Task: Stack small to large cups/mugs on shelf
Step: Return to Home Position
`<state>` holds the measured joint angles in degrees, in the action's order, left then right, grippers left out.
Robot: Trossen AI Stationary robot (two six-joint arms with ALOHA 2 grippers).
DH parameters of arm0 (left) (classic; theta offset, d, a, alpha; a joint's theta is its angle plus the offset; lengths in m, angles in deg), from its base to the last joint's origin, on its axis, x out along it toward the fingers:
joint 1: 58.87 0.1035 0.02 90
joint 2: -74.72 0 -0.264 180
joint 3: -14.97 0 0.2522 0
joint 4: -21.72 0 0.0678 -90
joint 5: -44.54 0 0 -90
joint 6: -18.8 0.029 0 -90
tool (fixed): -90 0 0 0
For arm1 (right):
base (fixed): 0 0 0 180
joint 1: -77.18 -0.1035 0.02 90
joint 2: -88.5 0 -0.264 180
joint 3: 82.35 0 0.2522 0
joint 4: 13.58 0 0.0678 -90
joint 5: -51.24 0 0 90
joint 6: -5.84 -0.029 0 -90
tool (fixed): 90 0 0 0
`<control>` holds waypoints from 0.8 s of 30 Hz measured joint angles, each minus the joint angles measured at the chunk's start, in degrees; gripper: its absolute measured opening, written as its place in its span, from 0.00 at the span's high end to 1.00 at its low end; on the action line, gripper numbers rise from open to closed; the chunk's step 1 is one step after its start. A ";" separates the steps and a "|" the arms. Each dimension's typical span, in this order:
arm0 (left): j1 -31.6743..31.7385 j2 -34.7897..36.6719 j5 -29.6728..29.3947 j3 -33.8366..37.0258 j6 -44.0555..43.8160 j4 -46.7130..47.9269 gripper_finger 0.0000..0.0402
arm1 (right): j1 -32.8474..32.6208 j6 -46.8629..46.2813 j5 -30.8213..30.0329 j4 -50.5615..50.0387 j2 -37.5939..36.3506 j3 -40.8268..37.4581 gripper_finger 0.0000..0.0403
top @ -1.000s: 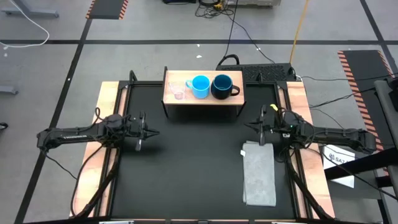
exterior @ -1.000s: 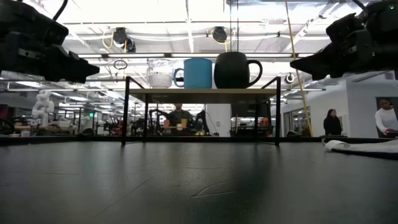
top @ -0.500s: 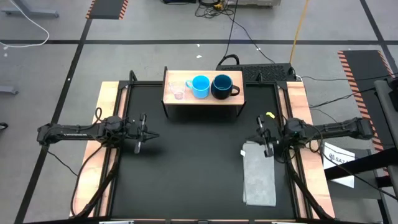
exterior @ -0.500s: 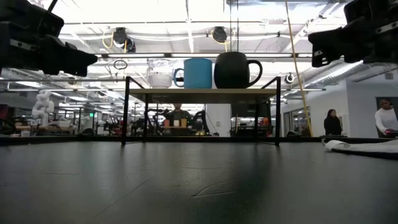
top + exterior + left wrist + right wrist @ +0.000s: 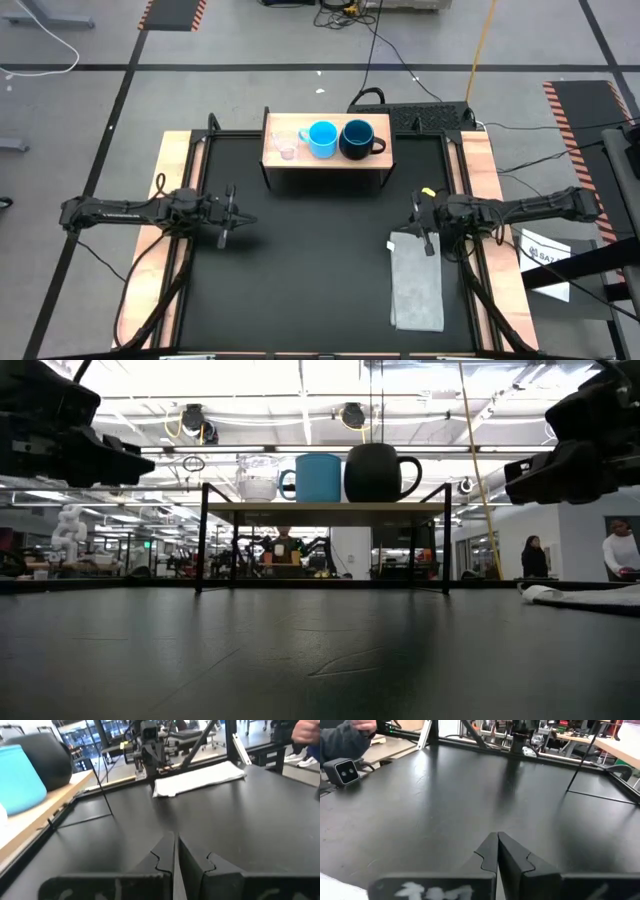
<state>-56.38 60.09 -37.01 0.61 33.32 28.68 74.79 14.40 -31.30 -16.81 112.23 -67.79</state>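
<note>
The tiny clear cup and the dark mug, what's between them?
The light-blue mug, standing on the shelf between them; the high view shows it.

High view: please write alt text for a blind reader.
On the wooden shelf stand, left to right, a tiny clear cup, a light-blue mug and a navy mug. The left gripper and right gripper hang at the sides of the table, jaws shut, a grey cloth near the right one.
</note>
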 joint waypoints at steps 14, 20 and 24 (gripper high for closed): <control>0.00 0.00 0.98 0.02 -2.73 -1.03 0.94 | 0.02 -2.58 0.41 1.22 0.02 0.00 1.00; 0.00 0.00 4.10 0.02 -8.32 -6.80 0.94 | 0.02 -5.40 1.70 4.96 0.07 0.00 1.00; 0.00 0.04 8.81 0.02 -12.18 -13.14 0.94 | 0.04 -7.27 6.52 13.07 0.00 0.00 1.00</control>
<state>-56.38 60.13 -28.20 0.63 21.14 15.55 74.83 7.13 -24.77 -3.73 112.23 -67.79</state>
